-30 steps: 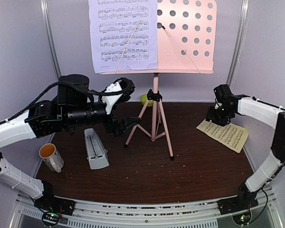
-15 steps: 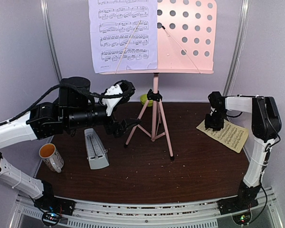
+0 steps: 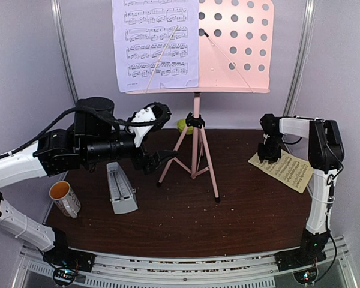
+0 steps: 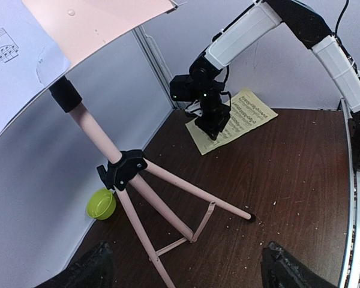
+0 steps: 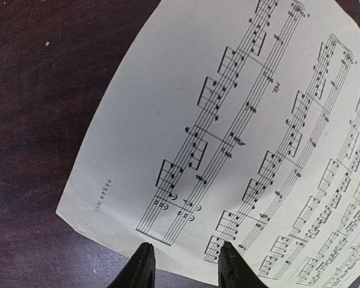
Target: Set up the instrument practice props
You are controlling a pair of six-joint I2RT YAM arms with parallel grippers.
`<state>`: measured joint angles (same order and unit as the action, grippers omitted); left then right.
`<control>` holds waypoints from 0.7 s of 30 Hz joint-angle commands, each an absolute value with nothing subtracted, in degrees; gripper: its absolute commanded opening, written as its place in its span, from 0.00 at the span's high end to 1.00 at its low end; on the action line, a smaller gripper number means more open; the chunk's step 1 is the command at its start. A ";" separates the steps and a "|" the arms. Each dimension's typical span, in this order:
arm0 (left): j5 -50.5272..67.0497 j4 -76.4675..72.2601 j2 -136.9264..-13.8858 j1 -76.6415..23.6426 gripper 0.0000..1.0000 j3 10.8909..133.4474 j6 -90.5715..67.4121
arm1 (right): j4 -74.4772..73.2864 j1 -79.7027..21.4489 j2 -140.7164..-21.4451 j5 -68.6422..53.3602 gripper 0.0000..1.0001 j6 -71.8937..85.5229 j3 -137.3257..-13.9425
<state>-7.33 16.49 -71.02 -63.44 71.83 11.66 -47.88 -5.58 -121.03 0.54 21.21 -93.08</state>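
The pink music stand [image 3: 235, 42] stands at the back centre on its tripod [image 3: 195, 157], with a lavender page [image 3: 156, 45] on the left half of its desk. A pale-yellow page [image 3: 286, 170] lies flat on the table at the right. My right gripper [image 3: 269, 157] points down over that page's left edge. In the right wrist view it [image 5: 185, 267] is open, fingertips just above the page [image 5: 240, 120]. My left gripper [image 3: 162, 157] is open and empty beside the tripod's left leg [image 4: 150, 204]. The grey metronome [image 3: 121, 189] stands at the front left.
A white mug [image 3: 65, 198] with orange inside sits at the front left by the metronome. A lime-green bowl [image 3: 181, 125] sits behind the tripod by the back wall, also in the left wrist view [image 4: 101, 204]. Crumbs dot the dark table [image 3: 228, 222].
My right arm has folded upright and its gripper has shifted slightly left and down onto the yellow page's left edge. The left arm has barely moved.
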 commanded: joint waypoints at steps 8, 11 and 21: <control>-8.33 14.74 -69.52 -63.56 0.13 70.75 13.30 | -55.77 -5.28 -124.64 18.88 0.62 12.20 -101.67; -8.44 14.85 -69.59 -63.50 0.13 70.83 13.75 | -57.57 -5.36 -126.37 21.53 0.62 10.04 -103.16; -7.91 15.32 -70.29 -63.02 0.14 71.35 15.03 | -58.63 -5.75 -129.03 22.49 0.65 5.95 -103.81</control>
<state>-7.84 16.56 -70.72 -63.42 71.22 13.67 -57.01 -5.61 -127.98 20.84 7.77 -102.65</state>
